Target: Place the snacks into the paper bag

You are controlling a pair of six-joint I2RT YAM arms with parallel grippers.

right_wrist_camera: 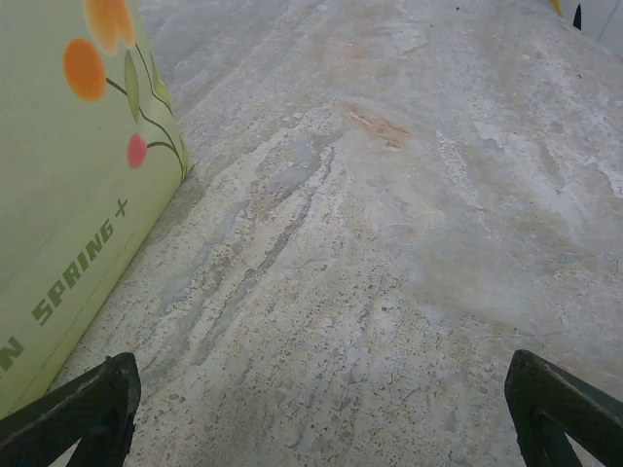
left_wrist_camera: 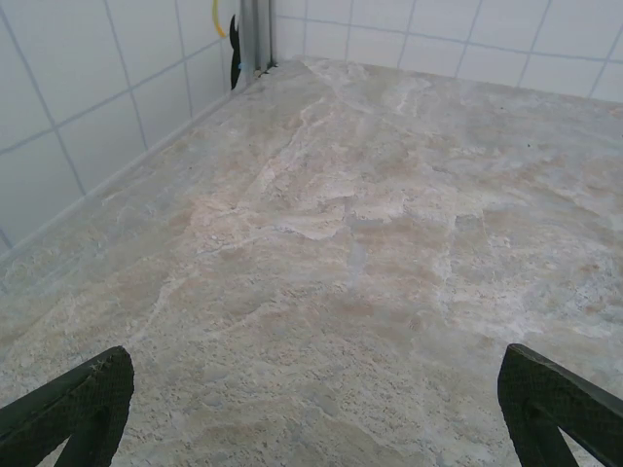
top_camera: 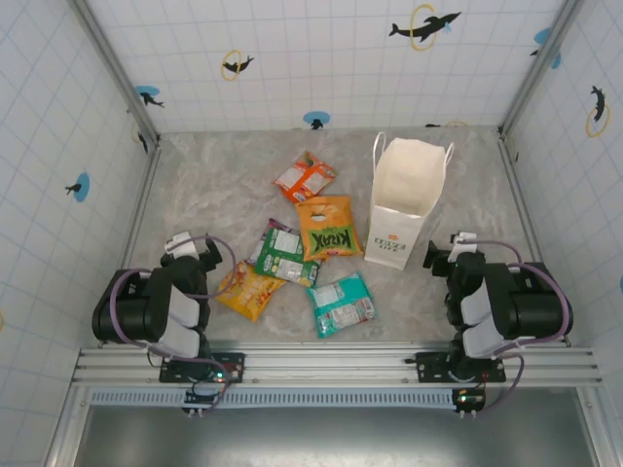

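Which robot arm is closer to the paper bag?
Right. The right tool sits just beside the paper bag, near its base. The left tool is across the table, beyond the snack packets.

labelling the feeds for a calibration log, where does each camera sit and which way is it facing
Top external: above and behind the bases, looking down on table, snacks, paper bag; left gripper and right gripper show.
Left wrist: low over the table, facing the tiled wall corner; its two open fingers at the bottom corners.
Right wrist: low, facing along the table, paper bag's printed side at left; its open fingers at the bottom corners.
Shared: top external and right wrist both see the paper bag.
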